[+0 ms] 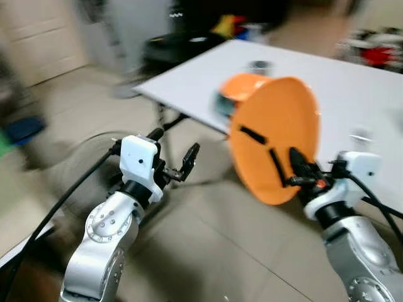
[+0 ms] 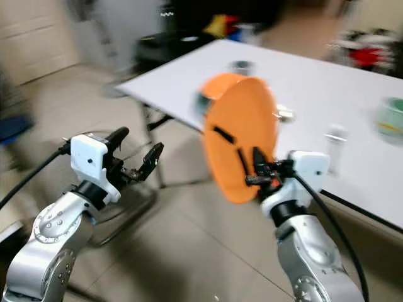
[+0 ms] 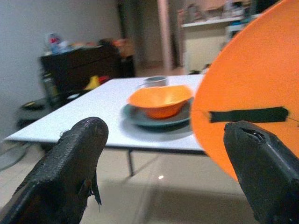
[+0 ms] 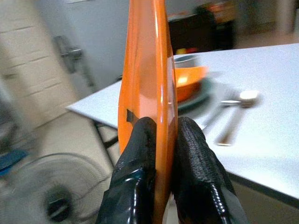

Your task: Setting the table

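**Items before the counter, nearest first**

1. Left gripper (image 1: 179,165), one: raised over the tiled floor (image 1: 208,251), short of the counter, jaws released and wide apart with nothing between them; both fingers (image 3: 70,172) frame the left wrist view.

2. Right gripper (image 1: 296,168), one: raised at the counter's near edge, jaws clenched on the rim of the orange plate (image 1: 277,135).

3. Orange plate, one: held on edge, nearly upright, in the air just off the near edge of the counter. Its face carries two black strips of tape (image 1: 253,134). In the right wrist view the plate (image 4: 147,79) shows edge-on, pinched between the two black fingers (image 4: 194,154).

4. Fan (image 4: 56,196), one: on the floor below the counter's near corner, blurred.

5. White counter (image 1: 352,88), one: bearing the following.
   - Orange bowl (image 3: 160,100), one, resting in a grey-green plate (image 3: 135,114), one.
   - Spoon (image 4: 236,116), one, lying beside that plate; a second utensil lies next to it, kind not clear.
   - Grey cup (image 3: 154,81), one, just behind the bowl.
   - Another spoon, one, lying flat, blurred.
   - Green mug (image 2: 390,116), one, far right.

6. Dark cabinet (image 3: 79,63), one: against the far wall, with several blurred objects on top.
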Motion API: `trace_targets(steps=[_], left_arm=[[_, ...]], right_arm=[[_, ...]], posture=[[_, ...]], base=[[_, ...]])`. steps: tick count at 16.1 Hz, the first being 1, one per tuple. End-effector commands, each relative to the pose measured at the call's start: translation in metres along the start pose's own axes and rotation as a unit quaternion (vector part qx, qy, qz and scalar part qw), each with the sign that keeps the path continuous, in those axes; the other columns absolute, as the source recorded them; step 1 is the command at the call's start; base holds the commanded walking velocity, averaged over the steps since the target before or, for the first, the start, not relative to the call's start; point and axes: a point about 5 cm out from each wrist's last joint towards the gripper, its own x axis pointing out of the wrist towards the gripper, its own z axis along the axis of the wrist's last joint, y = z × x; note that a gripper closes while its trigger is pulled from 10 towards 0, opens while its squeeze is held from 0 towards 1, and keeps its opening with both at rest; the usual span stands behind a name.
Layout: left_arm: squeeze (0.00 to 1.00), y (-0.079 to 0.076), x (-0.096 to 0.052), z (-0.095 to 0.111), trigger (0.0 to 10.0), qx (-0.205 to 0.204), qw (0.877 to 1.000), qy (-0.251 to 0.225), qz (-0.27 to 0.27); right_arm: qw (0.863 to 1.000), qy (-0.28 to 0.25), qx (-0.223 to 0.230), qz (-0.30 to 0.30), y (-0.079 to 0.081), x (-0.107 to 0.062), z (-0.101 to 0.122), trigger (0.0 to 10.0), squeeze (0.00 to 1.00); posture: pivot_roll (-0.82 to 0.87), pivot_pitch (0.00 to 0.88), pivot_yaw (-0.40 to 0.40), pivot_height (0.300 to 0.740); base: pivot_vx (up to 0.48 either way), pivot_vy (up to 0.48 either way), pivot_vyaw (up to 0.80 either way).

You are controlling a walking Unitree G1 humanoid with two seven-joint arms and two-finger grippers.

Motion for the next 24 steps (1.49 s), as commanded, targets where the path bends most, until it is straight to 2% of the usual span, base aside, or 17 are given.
trace_targets(steps=[1,6,13,24], left_arm=[[0.0,0.004,0.0,0.0,10.0,0.007,1.0,0.002,0.003],[0.0,0.005,0.001,-0.007,10.0,0.015,1.0,0.012,0.013],[0.0,0.005,0.006,-0.007,10.0,0.017,1.0,0.005,0.018],[0.0,0.003,0.007,-0.008,10.0,0.016,1.0,0.004,0.024]], right_arm=[[1.0,-0.014,0.0,0.019,0.009,0.001,0.006,10.0,0.0],[0.999,0.007,-0.028,-0.016,0.002,0.0,0.003,10.0,0.0],[0.999,0.018,-0.038,-0.024,-0.001,0.0,0.002,10.0,0.0],[0.999,0.022,-0.024,-0.008,0.0,0.001,0.005,10.0,0.0]], posture=[[0.05,0.0,0.072,0.74],[0.04,0.0,0.059,0.74],[0.02,0.0,0.055,0.74],[0.02,0.0,0.056,0.74]], base=[[0.0,0.0,-0.8],[0.0,0.0,-0.8],[0.0,0.0,-0.76],[0.0,0.0,0.0]])
